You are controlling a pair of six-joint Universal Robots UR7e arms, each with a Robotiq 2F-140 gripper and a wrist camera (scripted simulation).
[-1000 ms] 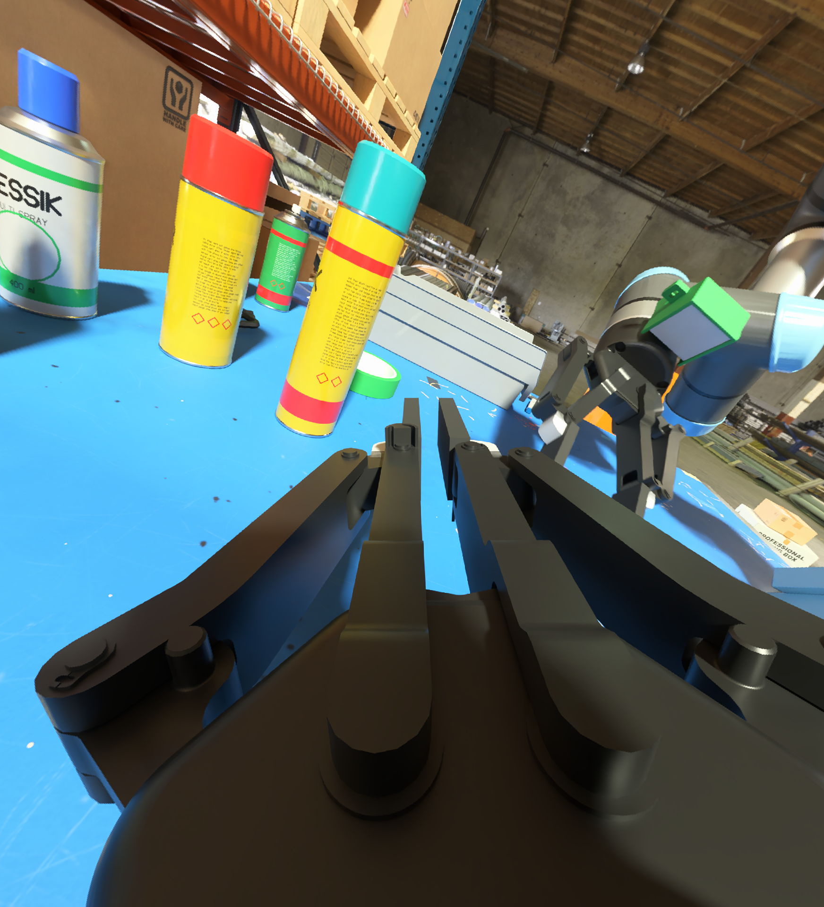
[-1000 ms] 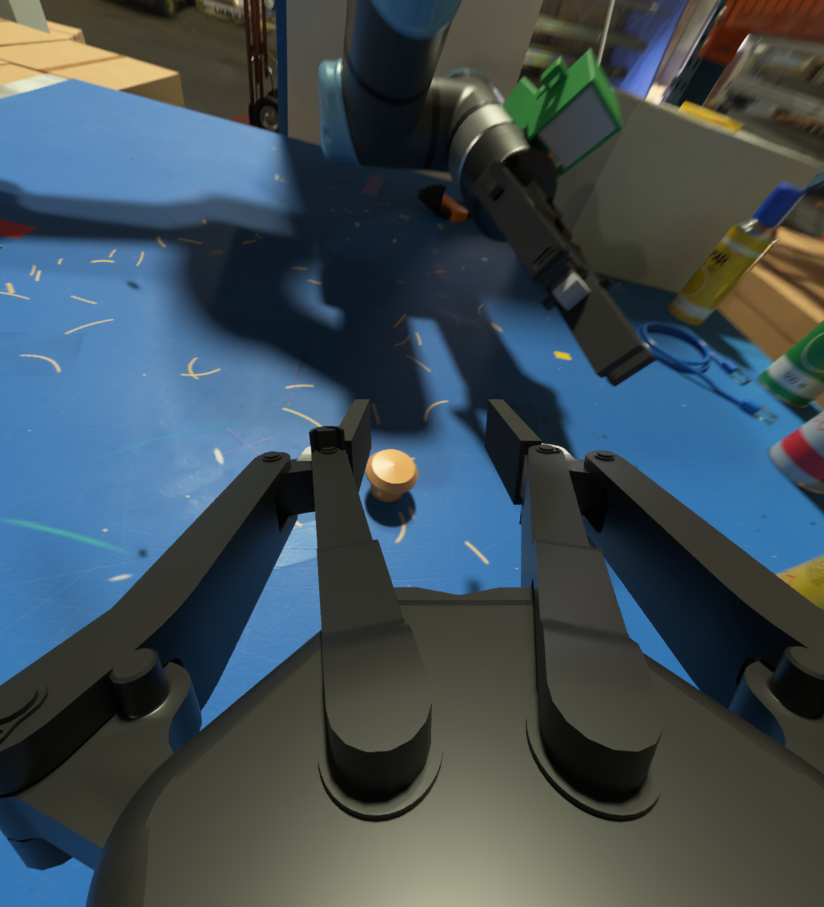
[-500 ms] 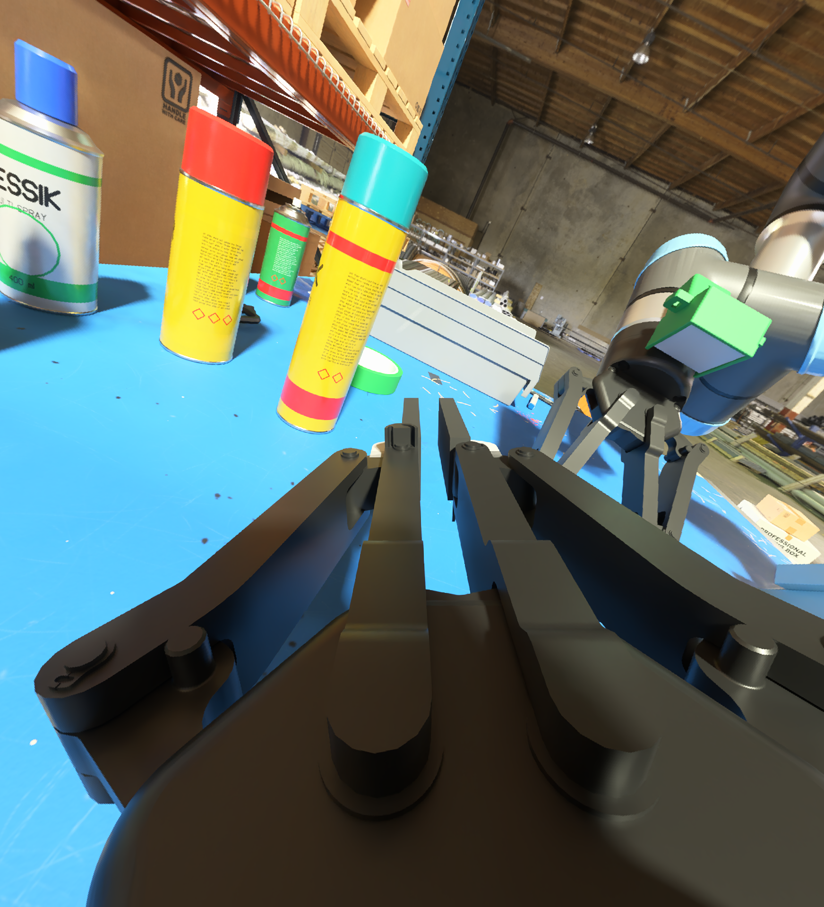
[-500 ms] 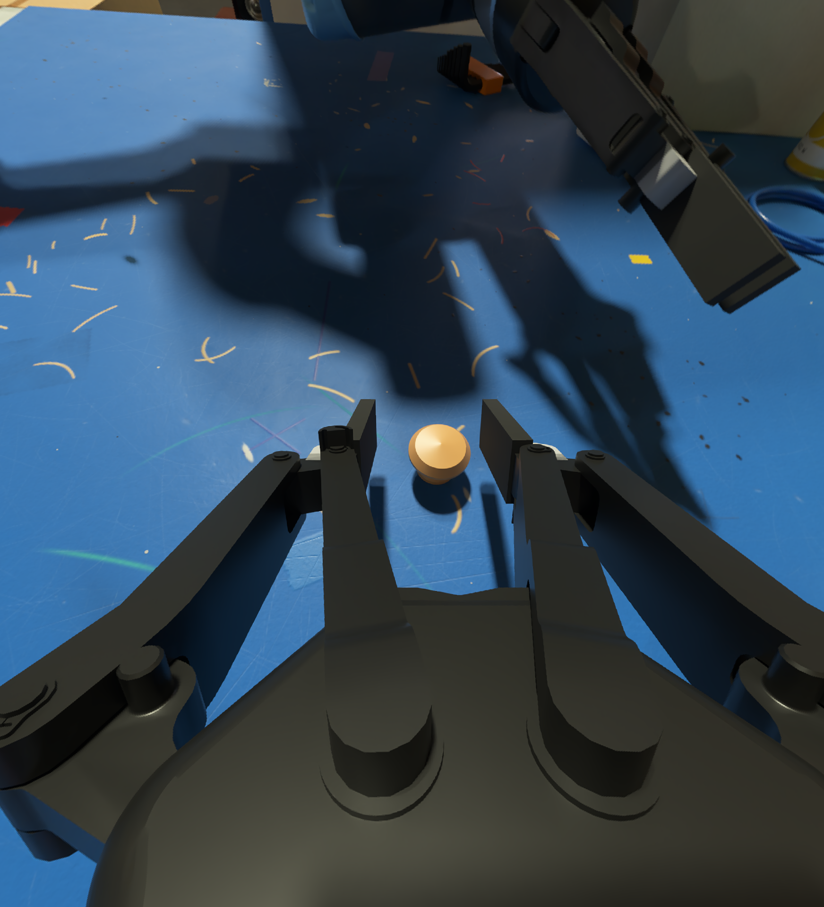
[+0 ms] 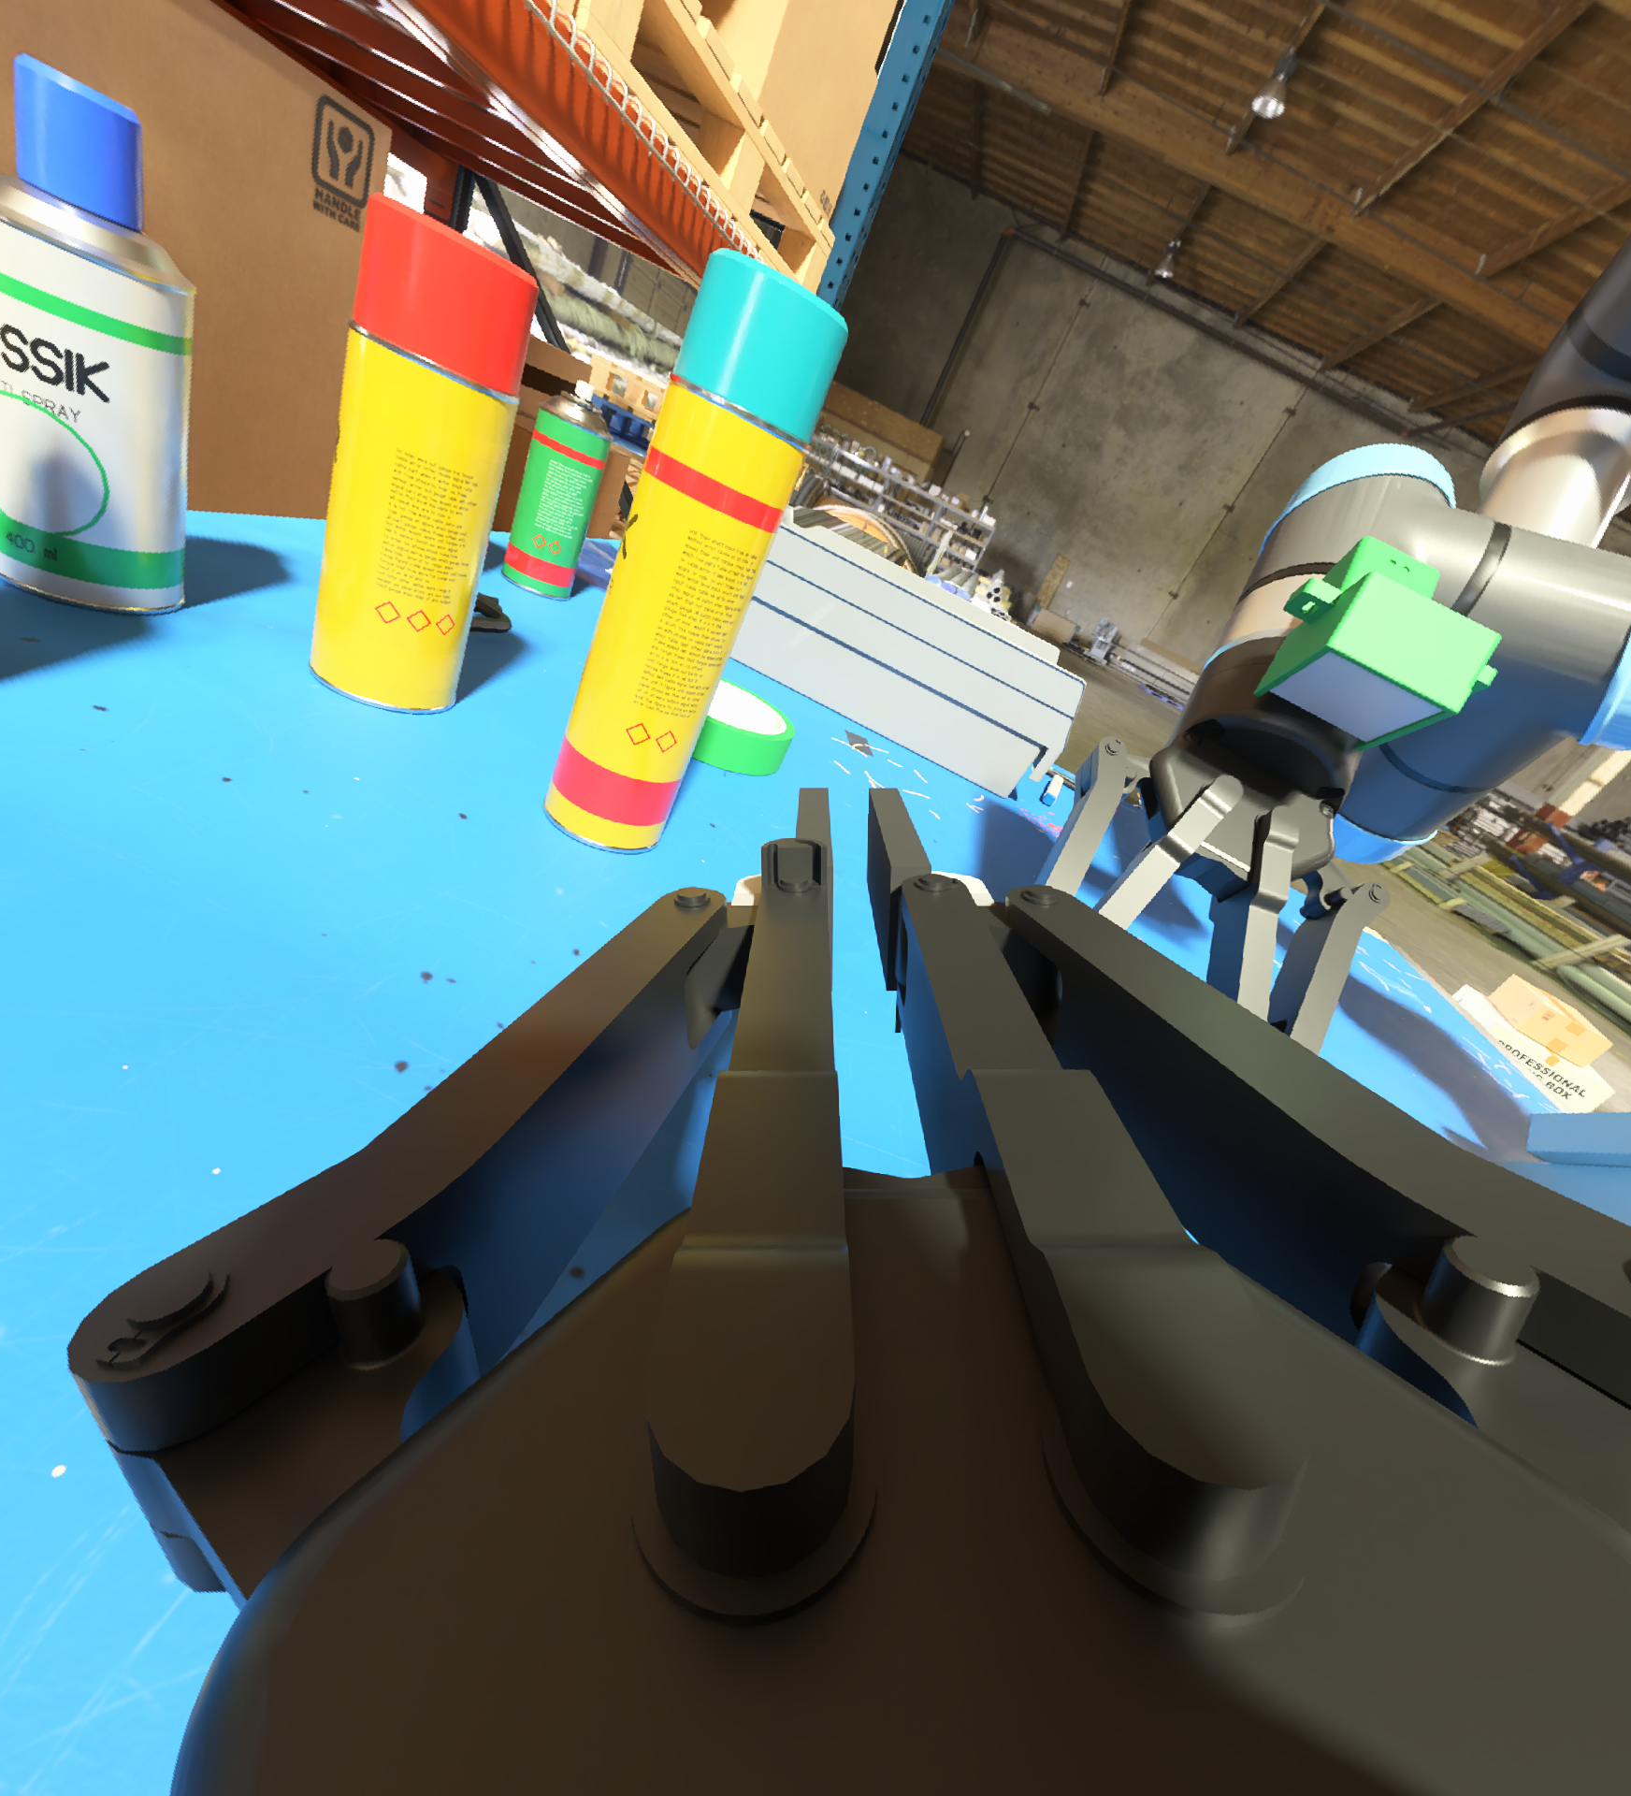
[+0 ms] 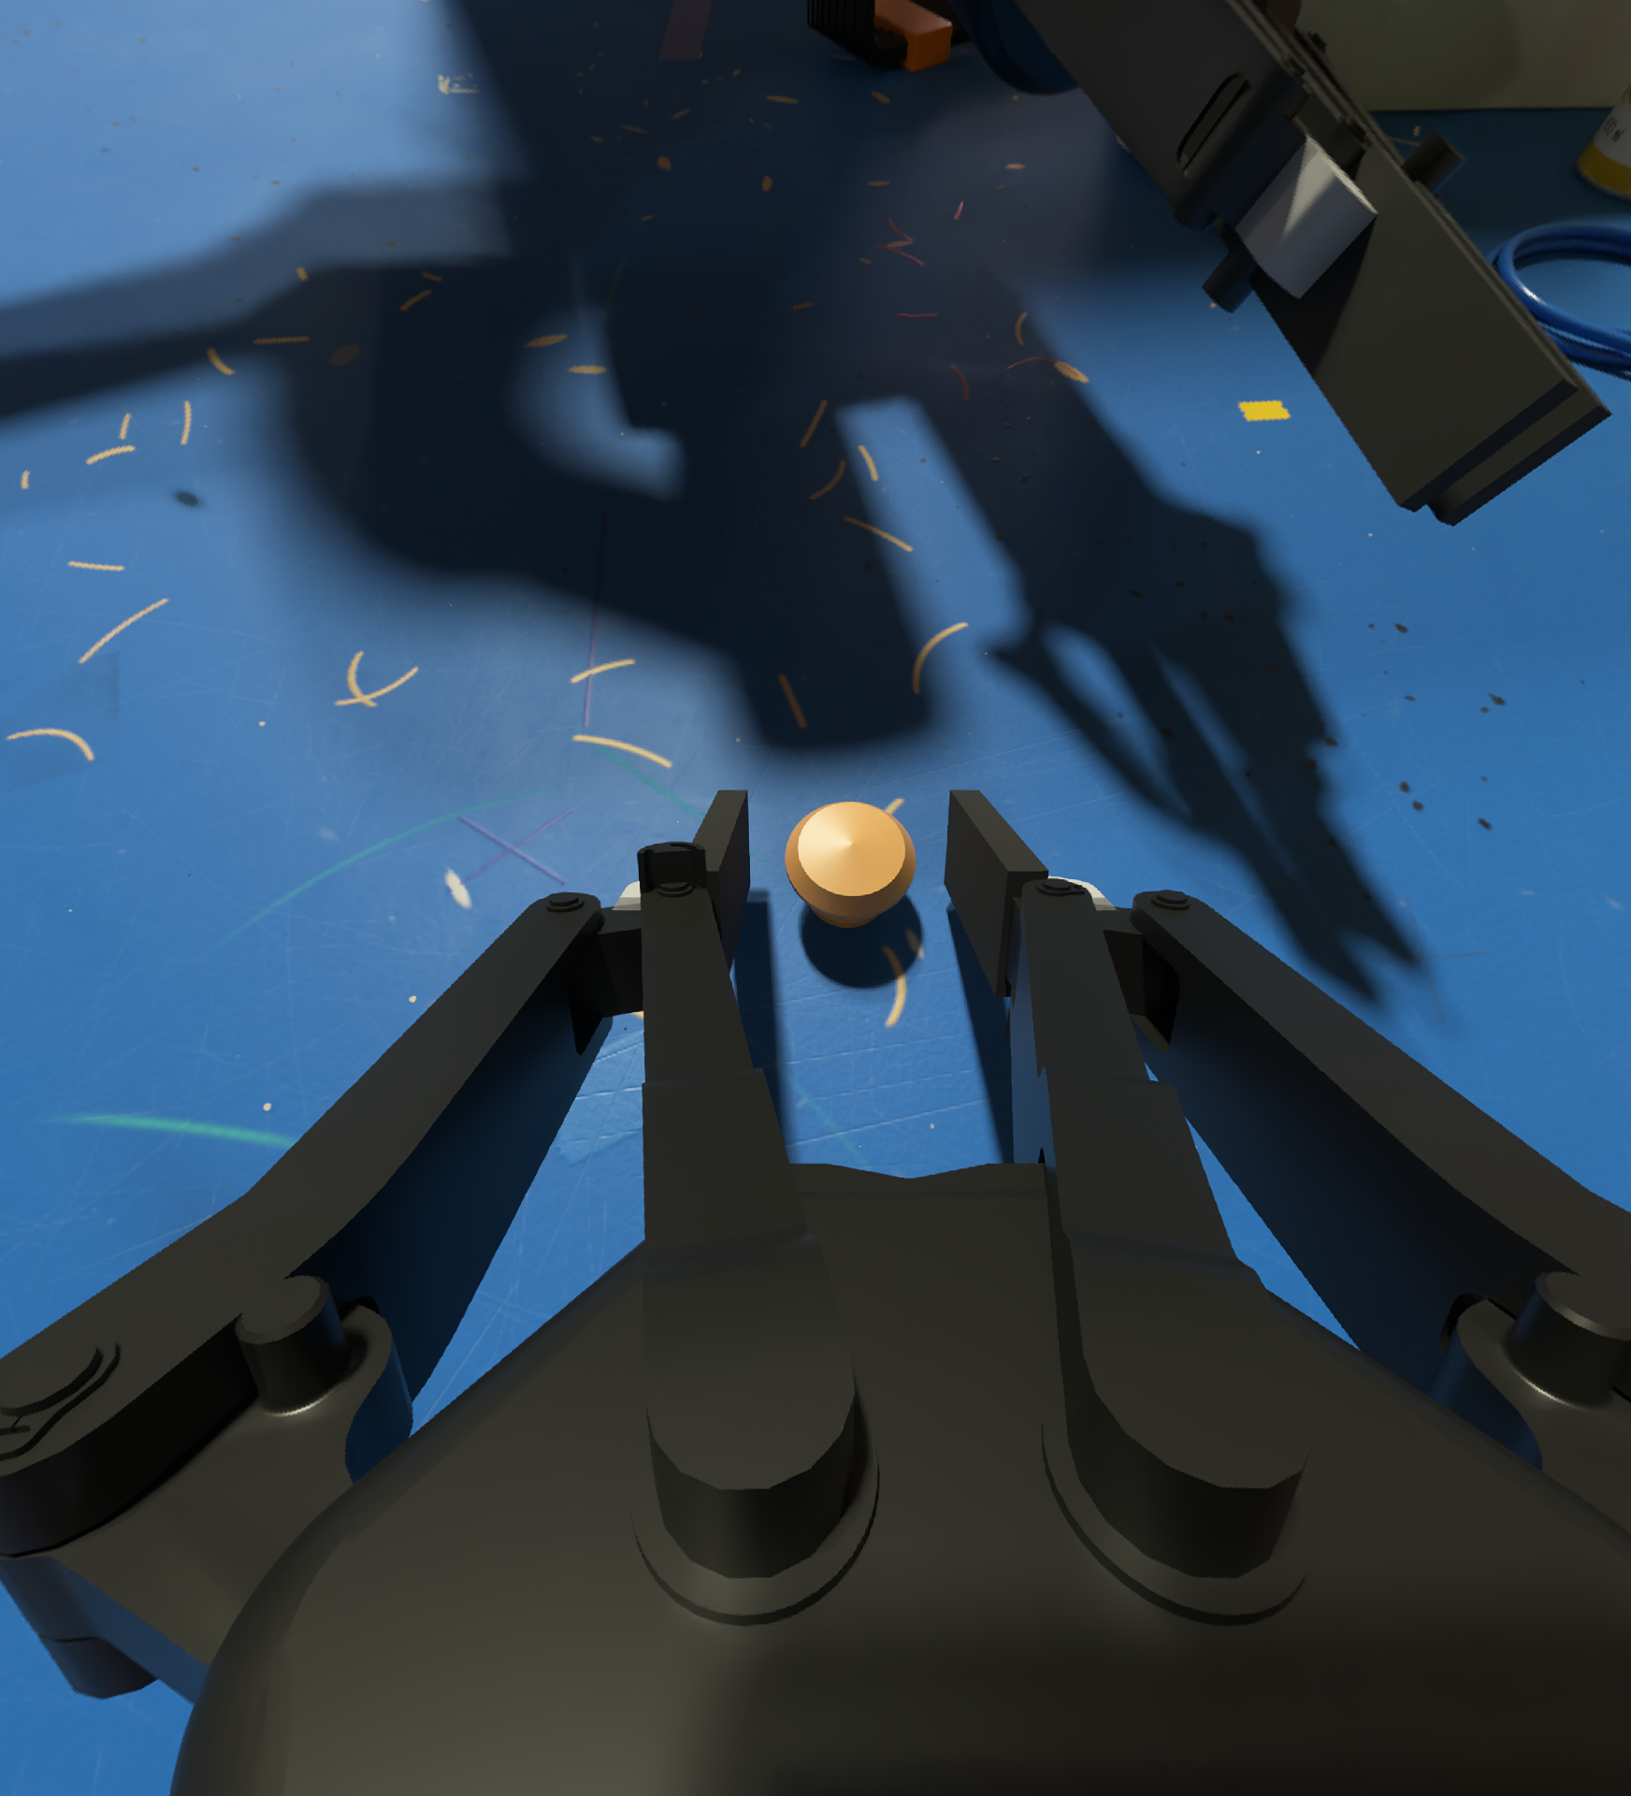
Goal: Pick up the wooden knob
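Observation:
The wooden knob (image 6: 849,857), round and light tan, stands on the blue table (image 6: 306,875) in the right wrist view. My right gripper (image 6: 848,826) is open and points down at it, with one fingertip on each side of the knob and a gap to both. My left gripper (image 5: 849,816) is shut and empty, low over the table, away from the knob. The knob is hidden in the left wrist view, where the right gripper (image 5: 1259,904) shows at the right. The left gripper's fingers (image 6: 1433,389) show at the top right of the right wrist view.
Spray cans stand at the back left: a white one (image 5: 73,389), a yellow one with a red cap (image 5: 413,466), a yellow one with a teal cap (image 5: 685,603), a small green one (image 5: 554,505). A green tape roll (image 5: 744,729), grey box (image 5: 899,651), blue cable (image 6: 1608,292).
My right gripper has tilted down and moved in over the knob, which now sits centred between its fingertips. The left gripper has hardly moved.

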